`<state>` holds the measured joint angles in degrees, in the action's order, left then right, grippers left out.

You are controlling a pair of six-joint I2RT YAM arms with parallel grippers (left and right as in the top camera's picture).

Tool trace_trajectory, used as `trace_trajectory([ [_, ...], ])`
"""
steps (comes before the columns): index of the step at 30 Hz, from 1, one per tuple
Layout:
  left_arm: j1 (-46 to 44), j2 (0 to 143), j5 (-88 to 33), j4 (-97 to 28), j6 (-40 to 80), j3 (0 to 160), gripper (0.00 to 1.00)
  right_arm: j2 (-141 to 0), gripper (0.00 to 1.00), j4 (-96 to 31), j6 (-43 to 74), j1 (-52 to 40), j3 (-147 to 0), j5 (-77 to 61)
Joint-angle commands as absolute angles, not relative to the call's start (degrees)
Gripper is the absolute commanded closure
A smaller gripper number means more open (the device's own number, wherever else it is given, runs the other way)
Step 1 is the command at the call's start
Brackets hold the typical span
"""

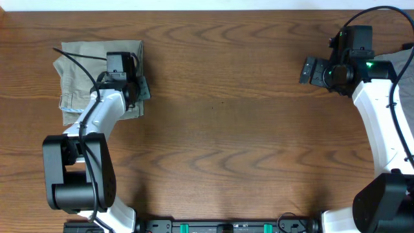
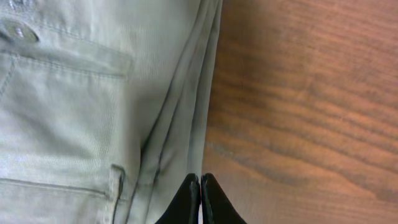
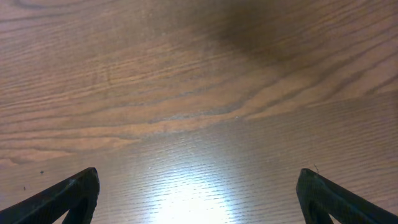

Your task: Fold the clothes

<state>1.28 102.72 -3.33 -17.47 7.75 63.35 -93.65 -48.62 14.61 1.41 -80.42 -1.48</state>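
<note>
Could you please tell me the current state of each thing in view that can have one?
shorts: folded, lying flat on the table
left gripper: shut, tips at the shorts' edge
right gripper: open, empty, above the table

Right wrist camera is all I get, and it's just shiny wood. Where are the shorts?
Observer: The shorts lie in a folded bundle at the far left of the table, a long way across from your right claw.
Operator: Is the other claw touching them?
Observer: The left claw is shut, with its tips right at the shorts' side edge. I cannot tell whether it pinches any cloth.
Operator: Can you see a button?
Observer: Yes, a small button shows near the top of the left wrist view.
</note>
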Motion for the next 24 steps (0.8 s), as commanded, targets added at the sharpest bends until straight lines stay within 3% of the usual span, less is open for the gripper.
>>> trace_trajectory([
  [1,1.2,104.0,-4.1,-18.6,8.9,63.0,0.94,-93.8,0.01,-48.7,14.1,1.4,-80.5,-1.0],
  [24,1.3,110.3,-0.5,-17.9,8.8,63.0,0.94,-93.8,0.01,-48.7,14.1,1.4,-80.5,-1.0],
])
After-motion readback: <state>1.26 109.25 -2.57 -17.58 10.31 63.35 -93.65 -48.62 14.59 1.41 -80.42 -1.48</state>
